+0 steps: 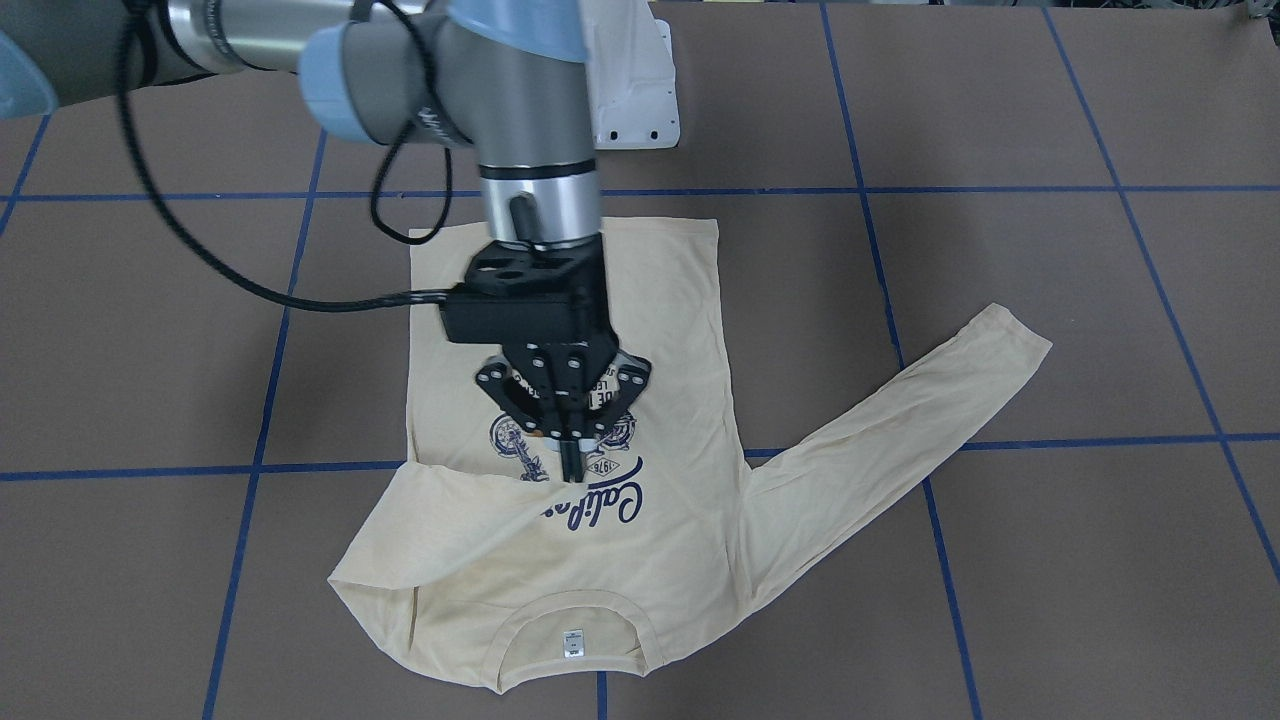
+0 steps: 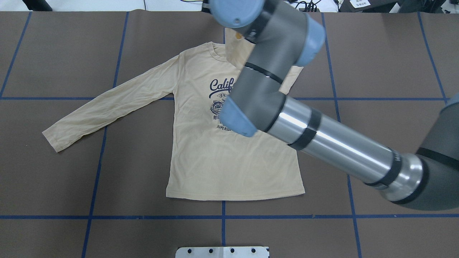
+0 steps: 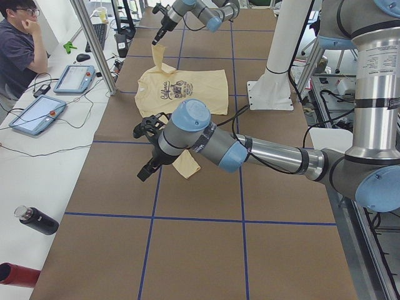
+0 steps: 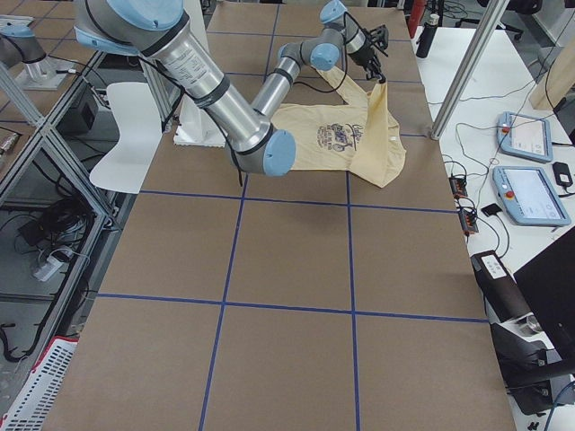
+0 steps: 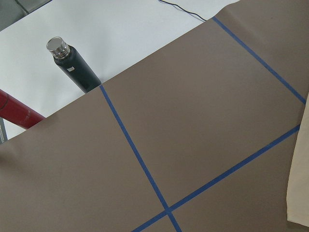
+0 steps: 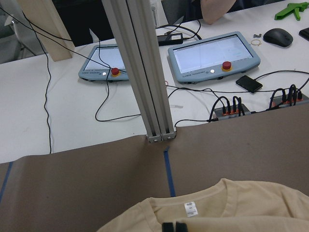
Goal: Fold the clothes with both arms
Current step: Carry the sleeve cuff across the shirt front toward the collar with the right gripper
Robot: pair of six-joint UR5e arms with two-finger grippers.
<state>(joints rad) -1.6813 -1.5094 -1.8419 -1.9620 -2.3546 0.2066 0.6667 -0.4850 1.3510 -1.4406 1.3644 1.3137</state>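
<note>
A cream long-sleeved shirt [image 2: 215, 157] lies face up mid-tabletop [image 2: 71, 53], hem toward the robot, as the right arm [image 2: 322, 139] reaches over it. From overhead that arm blocks the right half of the navy print [image 2: 220, 86], the right shoulder and its own claw; only a strip of raised cloth shows beside the wrist joints. The front camera fills the gap: the right claw [image 1: 570, 465] hangs above the chest with its fingers pinched together, though the cloth between them is hard to make out there. The right-side camera settles it, showing the right sleeve [image 4: 377, 135] hanging from that claw, lifted clear of the body. The right wrist camera catches only two dark fingertips [image 6: 167, 227] at its lower edge, close together, above the collar and white neck tag [image 6: 191, 208]. The left sleeve [image 2: 107, 104] lies stretched flat, out to the robot's left. The left arm [image 3: 275, 153] shows its claw [image 3: 145, 170] to the left-side camera alone, near that sleeve's cuff; it is not touching cloth, but whether it is wide or narrow cannot be told. Its wrist camera shows no fingers, just tabletop, a sliver of cloth cut off at the right edge, and a dark bottle [image 5: 72, 65] beside a red one [image 5: 14, 112] that is half out of frame.
</note>
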